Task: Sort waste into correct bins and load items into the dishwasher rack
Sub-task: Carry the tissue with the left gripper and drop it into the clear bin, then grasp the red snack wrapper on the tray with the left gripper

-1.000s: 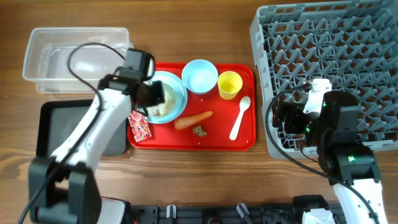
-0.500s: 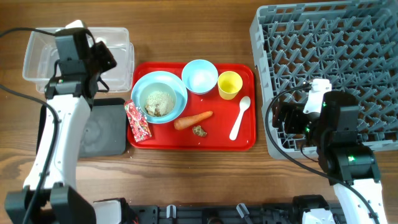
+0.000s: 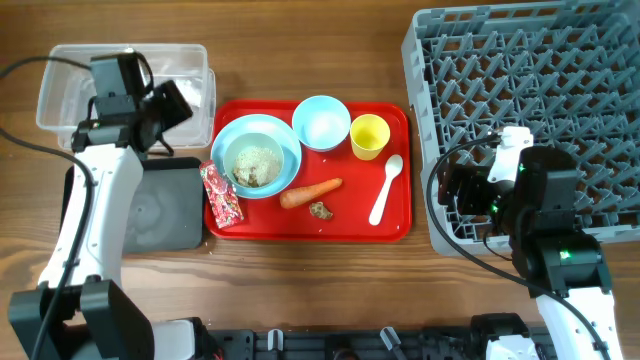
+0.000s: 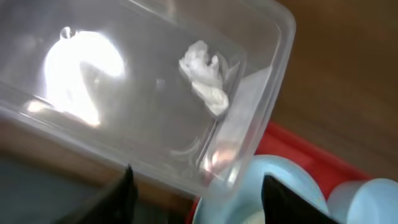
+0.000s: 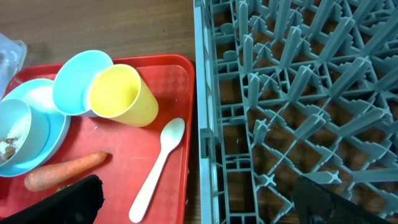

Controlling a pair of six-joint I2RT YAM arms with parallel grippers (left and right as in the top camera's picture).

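We see the white crumpled tissue [image 4: 208, 78] lying loose on the floor of the clear tub [image 4: 124, 134], near the end wall that faces the red tray [image 3: 355, 215]. It is bright, creased and bunched into a small wad. The left gripper [image 4: 199, 185] hovers over the tub's rim, jaws spread, pinching nothing. The black tray [image 3: 170, 215] sits beside the tub. On the red tray, the wide dish [image 3: 287, 150] holds pale crumbs [image 3: 252, 163]. Around it lie the wrapper [image 3: 224, 193], carrot [image 3: 311, 192], brown scrap [image 3: 321, 210], bowl [image 3: 321, 122], yellow cup [image 3: 369, 136] and spoon [image 3: 386, 188]. The right gripper [image 5: 196, 186] hangs at the grey rack [image 3: 520, 60] edge, jaws spread wide.
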